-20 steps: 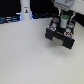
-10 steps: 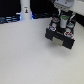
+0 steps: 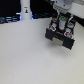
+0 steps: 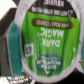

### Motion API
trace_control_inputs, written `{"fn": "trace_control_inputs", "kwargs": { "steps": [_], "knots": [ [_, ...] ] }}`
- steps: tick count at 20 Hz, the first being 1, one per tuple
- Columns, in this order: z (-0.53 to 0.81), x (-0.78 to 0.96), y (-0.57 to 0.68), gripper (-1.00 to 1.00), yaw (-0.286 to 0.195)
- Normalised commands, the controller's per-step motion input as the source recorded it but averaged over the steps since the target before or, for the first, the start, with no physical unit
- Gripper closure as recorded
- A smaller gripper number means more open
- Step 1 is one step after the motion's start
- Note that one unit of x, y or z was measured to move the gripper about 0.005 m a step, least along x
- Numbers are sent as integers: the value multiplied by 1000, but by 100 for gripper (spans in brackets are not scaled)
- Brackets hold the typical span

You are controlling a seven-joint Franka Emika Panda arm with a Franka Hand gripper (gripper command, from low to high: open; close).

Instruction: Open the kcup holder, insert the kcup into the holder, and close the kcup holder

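Exterior view: the arm reaches down from the top edge toward the kcup holder (image 3: 62, 36), a black boxy unit standing on the white table (image 3: 25, 55) at the exterior view's right. The gripper (image 3: 62, 19) sits directly over the top of the holder, where several pods stand; one with a red-and-white top (image 3: 71, 23) shows beside it. A patch of green, the kcup (image 3: 63, 20), appears right at the gripper's tip. At this size the fingers cannot be made out singly, so how wide they are spread, and whether they press on the pod, cannot be told from here. A white bottle-like object (image 3: 25, 10) stands at the far edge of the table, well apart from the holder.

Wrist view: the kcup (image 4: 46, 42) fills nearly the whole picture, its bright green lid ringed by a pale rim. White lettering on the lid reads "DARK MAGIC"; above it a smaller line appears to read "DARK ROAST COFFEE", and a round emblem lies below, its words too blurred to read. Dark shapes flank the pod on both sides, but they cannot be identified with certainty as fingers.
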Motion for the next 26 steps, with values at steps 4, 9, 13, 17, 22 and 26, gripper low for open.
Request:
{"fn": "trace_control_inputs", "kwargs": {
  "steps": [4, 9, 13, 17, 22, 26],
  "knots": [
    [40, -91, -249, 100, -39],
    [-103, -2, -186, 100, -15],
    [-273, 0, 19, 100, 3],
    [-197, 14, 62, 100, 15],
    [-151, 5, 60, 100, 11],
    [-84, -46, 0, 100, 6]
  ]
}}
